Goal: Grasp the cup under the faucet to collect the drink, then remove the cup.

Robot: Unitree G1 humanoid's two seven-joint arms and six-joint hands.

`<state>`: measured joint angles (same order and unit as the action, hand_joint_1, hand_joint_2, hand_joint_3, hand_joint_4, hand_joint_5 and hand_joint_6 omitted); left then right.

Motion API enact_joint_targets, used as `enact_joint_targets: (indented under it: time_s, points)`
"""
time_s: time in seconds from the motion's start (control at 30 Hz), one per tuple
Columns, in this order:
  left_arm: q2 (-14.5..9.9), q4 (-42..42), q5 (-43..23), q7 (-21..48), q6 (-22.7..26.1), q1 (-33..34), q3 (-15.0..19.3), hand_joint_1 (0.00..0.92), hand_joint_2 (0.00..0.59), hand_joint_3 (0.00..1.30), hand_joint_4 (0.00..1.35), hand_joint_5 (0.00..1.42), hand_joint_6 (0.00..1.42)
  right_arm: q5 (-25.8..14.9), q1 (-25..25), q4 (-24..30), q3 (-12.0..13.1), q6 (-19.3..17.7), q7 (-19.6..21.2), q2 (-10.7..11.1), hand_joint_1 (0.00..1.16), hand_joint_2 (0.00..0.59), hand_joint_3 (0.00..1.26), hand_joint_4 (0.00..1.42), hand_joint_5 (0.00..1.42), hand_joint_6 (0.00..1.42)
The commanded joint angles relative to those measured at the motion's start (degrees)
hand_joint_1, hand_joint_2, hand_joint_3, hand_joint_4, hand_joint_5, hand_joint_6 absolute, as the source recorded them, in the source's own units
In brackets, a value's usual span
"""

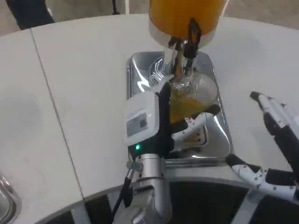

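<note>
A downward view over a white table (84,93) with a curved front edge. At the top centre stands a drink dispenser with a clear tank of orange juice (184,16), and a black-handled faucet (191,35) juts from its base. Beneath the faucet lies a shiny rectangular metal drip tray (219,149). A clear plastic cup (194,93) partly filled with orange juice sits over this tray, directly under the faucet, with a thin stream of juice running into it. The robot's left hand (149,121), white-backed with a small label and a green light near the wrist, is at the cup's left side; its fingers (198,122), white and black, are closing round the front of the cup. The silver left forearm (149,186) rises from the bottom centre of the picture toward the tray. The robot's right hand (275,144) hovers over the table just right of the tray, apart from the cup, holding nothing, its fingers spread wide. At the bottom left corner, the rim of another metal tray (7,200) is visible.
</note>
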<state>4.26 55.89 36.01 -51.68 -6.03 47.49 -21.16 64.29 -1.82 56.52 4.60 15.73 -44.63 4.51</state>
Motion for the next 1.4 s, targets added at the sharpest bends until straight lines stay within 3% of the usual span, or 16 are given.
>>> enact_joint_targets:
  time_s: [0.03, 0.13, 0.23, 0.53, 1.03, 1.23, 1.4]
  points:
    - [6.92, 3.43, -2.24, -3.19, 0.76, 0.75, 0.56, 0.431, 0.060, 0.83, 1.00, 1.30, 1.42, 0.14, 0.32, -0.97, 0.27, 1.36, -1.10, 1.16, 0.53, 0.349, 0.00, 0.00, 0.00, 0.05]
    - [6.91, 4.00, -3.31, -4.83, -1.21, 0.91, 0.57, 0.553, 0.083, 1.01, 1.17, 1.42, 1.42, 0.76, 0.68, -1.99, -1.32, 1.87, -0.98, 0.84, 0.53, 0.347, 0.00, 0.00, 0.00, 0.05]
    - [6.42, 3.85, -4.32, -5.60, -4.14, 0.83, 0.86, 0.577, 0.086, 1.07, 1.22, 1.42, 1.42, 1.29, 1.40, -3.30, -2.63, 1.99, -0.25, 0.77, 0.53, 0.349, 0.00, 0.00, 0.00, 0.05]
    - [4.08, 3.38, -5.33, -6.24, -8.11, 0.29, 1.26, 0.584, 0.077, 1.10, 1.23, 1.42, 1.42, 0.18, 4.27, -6.78, -4.13, 2.03, 0.63, 2.00, 0.52, 0.358, 0.00, 0.00, 0.00, 0.05]
    - [-1.06, -2.54, -3.39, -7.30, -9.00, -2.68, 2.37, 0.587, 0.077, 1.11, 1.24, 1.42, 1.42, -2.72, 5.54, -10.02, -7.30, 2.23, 3.87, 2.86, 0.51, 0.371, 0.00, 0.00, 0.00, 0.06]
    - [-3.81, -4.59, -1.86, -7.37, -9.38, -4.34, 1.84, 0.602, 0.075, 1.12, 1.24, 1.42, 1.42, -3.32, 5.21, -9.67, -7.78, 1.93, 4.60, 3.44, 0.52, 0.375, 0.00, 0.00, 0.00, 0.06]
    - [-7.20, -6.65, -0.37, -7.00, -10.35, -6.17, 1.49, 0.605, 0.075, 1.12, 1.23, 1.42, 1.42, -3.24, 5.78, -8.85, -7.54, 0.44, 5.06, 5.49, 0.52, 0.379, 0.00, 0.00, 0.00, 0.06]
